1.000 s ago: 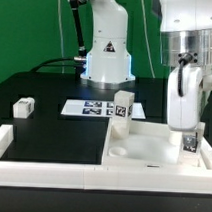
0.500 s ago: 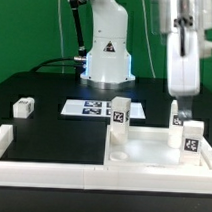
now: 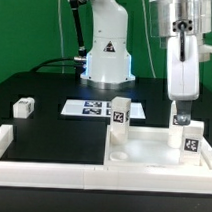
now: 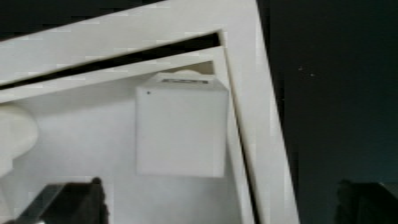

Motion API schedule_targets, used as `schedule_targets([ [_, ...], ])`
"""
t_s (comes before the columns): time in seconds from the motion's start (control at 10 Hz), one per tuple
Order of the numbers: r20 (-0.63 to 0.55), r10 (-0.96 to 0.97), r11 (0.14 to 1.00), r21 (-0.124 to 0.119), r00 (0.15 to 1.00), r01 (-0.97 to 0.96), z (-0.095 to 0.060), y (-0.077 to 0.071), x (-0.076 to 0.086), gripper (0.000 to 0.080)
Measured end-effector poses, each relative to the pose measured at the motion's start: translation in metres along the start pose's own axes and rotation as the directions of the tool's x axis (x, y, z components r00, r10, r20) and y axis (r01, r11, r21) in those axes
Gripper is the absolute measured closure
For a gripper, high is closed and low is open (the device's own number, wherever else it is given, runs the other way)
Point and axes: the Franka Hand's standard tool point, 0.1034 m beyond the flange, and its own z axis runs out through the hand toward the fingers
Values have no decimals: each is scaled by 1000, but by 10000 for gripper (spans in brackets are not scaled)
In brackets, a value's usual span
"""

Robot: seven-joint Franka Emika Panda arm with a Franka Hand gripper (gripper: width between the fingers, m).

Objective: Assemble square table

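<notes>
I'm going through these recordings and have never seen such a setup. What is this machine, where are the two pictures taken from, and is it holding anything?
It is one robot arm with a two-finger claw, putting a small table together. One picture comes from a camera standing off the arm; the other from a camera on its wrist, looking down.

On the black table lies the square white tabletop, with three legs standing on it. A fourth leg lies apart at the exterior view's left. The flat tagged sheet behind is the marker board, and a low white wall borders the front.

The claw is open and holds nothing; it hangs just above one leg, which the wrist view shows from above.
</notes>
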Motion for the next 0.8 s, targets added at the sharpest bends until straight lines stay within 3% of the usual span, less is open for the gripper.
schedule_targets([
  [0.1,-5,-99,995,6,995,99,-1,-4,15,150],
  [0.3,-6,-201,979,16,980,201,-17,-4,49,150],
  [0.8,-8,-258,966,17,966,258,-19,-4,55,150],
])
